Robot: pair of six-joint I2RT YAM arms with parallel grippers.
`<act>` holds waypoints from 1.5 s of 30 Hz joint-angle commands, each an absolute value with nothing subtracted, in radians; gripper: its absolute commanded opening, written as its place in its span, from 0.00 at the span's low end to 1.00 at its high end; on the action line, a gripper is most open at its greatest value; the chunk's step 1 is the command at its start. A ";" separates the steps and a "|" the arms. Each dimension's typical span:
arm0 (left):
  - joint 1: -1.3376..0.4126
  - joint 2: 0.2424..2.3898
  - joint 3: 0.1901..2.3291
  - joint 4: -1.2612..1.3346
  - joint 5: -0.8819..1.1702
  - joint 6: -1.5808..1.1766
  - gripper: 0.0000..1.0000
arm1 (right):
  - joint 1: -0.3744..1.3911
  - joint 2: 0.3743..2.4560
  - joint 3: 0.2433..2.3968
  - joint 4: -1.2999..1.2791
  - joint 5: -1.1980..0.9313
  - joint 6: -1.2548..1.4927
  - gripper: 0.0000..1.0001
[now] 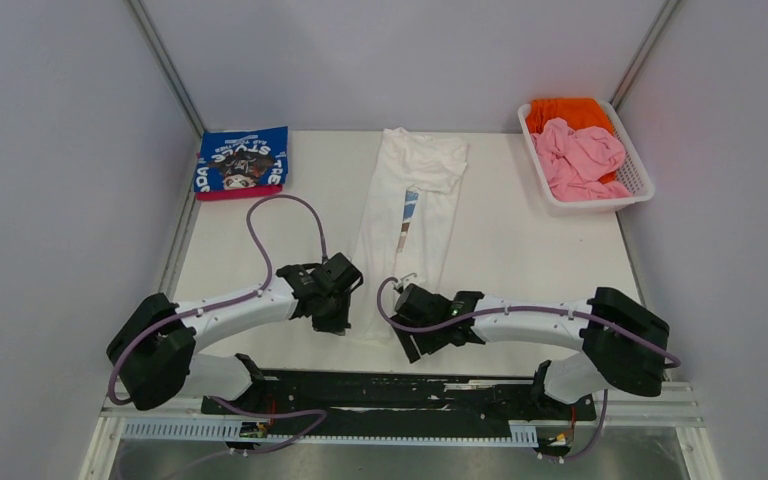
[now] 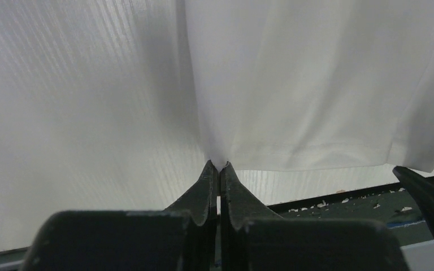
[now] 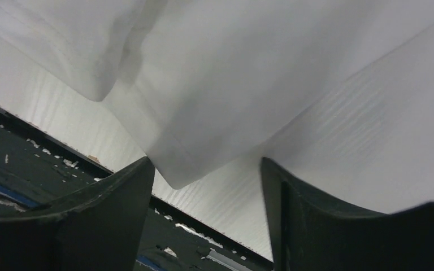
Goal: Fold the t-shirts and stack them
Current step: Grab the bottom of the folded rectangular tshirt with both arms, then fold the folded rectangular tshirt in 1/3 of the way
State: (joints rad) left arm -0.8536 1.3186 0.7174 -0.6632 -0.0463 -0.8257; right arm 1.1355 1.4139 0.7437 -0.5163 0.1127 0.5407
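Softness decides how the white cotton t-shirt (image 1: 412, 190) with the tan and blue brush-stroke print will handle. It looks light and limp, with no stiffness of its own, so it should sag and trail from whatever point lifts it. It lies in the middle of the overhead view on the pale tabletop (image 1: 520, 250), folded lengthwise into a narrow strip that runs from the upper centre down to the two arms.

The hem corners at the strip's lower end look like the best places to hold. Two held corners should keep the edge straight, while a single pinch would probably let the cloth twist. The left claw (image 2: 219, 166) is pressed together on one hem corner, with fabric gathered into its tips. The right claw (image 3: 206, 164) is spread, its fingers on either side of the other hem corner and not yet gripping it.

No readable writing shows on the white shirt. The folded blue t-shirt (image 1: 243, 160) at the upper left carries white lettering that is upside-down to this camera. One row seems to read "STYLE"; the rest is too small to make out. A pink edge (image 1: 225, 193) shows beneath it. At the upper right, a white plastic mesh basket (image 1: 642, 187) holds a crumpled pink t-shirt (image 1: 580, 160) and an orange t-shirt (image 1: 565, 112), with no lettering visible.
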 commanded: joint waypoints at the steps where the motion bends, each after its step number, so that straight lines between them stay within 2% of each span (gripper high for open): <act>1: -0.841 1.250 0.702 -0.680 -0.084 -0.863 0.00 | 1.164 1.461 0.791 -0.513 0.141 0.608 0.64; 3: -0.836 1.236 0.690 -0.686 -0.091 -0.871 0.00 | 1.173 1.459 0.777 -0.512 0.134 0.629 0.56; 8: -0.824 1.194 0.654 -0.701 -0.104 -0.892 0.00 | 1.177 1.442 0.716 -0.512 0.102 0.685 0.28; 10: -0.824 1.174 0.641 -0.717 -0.106 -0.899 0.00 | 1.185 1.424 0.696 -0.510 0.088 0.704 0.13; 13: -0.824 1.134 0.626 -0.741 -0.081 -0.898 0.00 | 1.219 1.382 0.678 -0.501 0.070 0.706 0.00; 18: -0.837 1.006 0.548 -0.721 0.045 -0.908 0.00 | 1.250 1.292 0.646 -0.469 0.017 0.732 0.00; 26: -0.847 0.920 0.622 -0.619 0.065 -0.891 0.00 | 1.188 1.220 0.697 -0.469 0.079 0.762 0.00; 34: -0.752 1.155 0.772 -0.447 0.007 -0.773 0.00 | 0.992 1.245 0.789 -0.448 0.137 0.689 0.00; 45: -0.580 1.520 1.116 -0.361 0.049 -0.629 0.00 | 0.656 1.385 0.947 -0.366 0.018 0.534 0.00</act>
